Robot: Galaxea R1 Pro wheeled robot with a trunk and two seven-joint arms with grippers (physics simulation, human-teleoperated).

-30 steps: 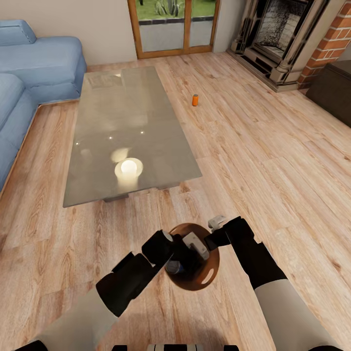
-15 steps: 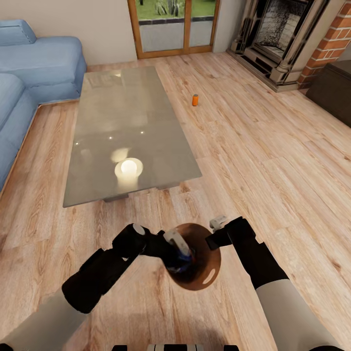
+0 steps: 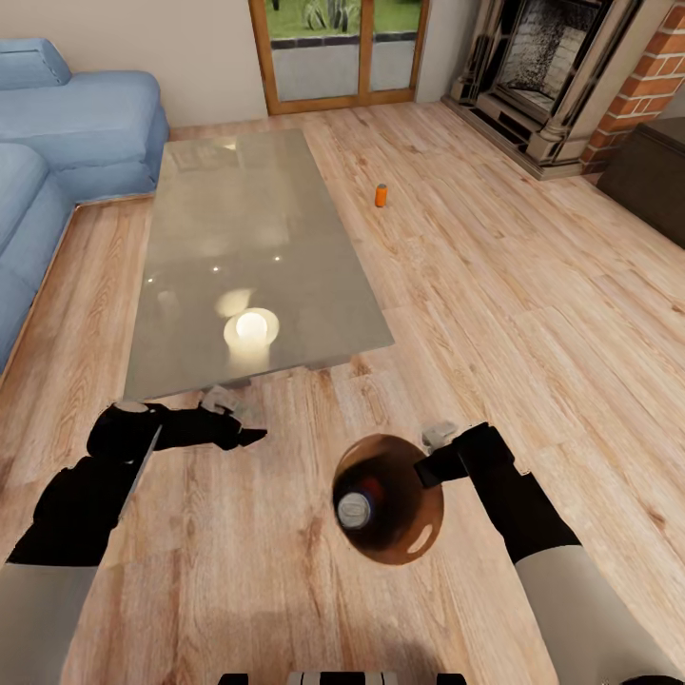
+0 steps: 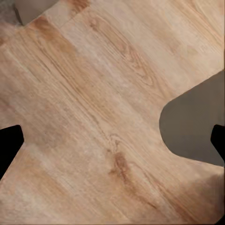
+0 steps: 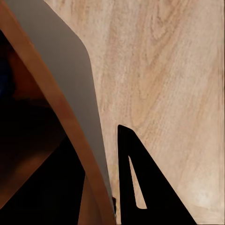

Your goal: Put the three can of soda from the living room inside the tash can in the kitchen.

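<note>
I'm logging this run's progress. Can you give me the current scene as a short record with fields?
room: living room, wood floor
trash can: held at its rim by right gripper, brown inside
can in trash can: silver top, dark body
can on floor: orange, right of glass table
left gripper: open, empty, left of the trash can
third can: not seen
</note>
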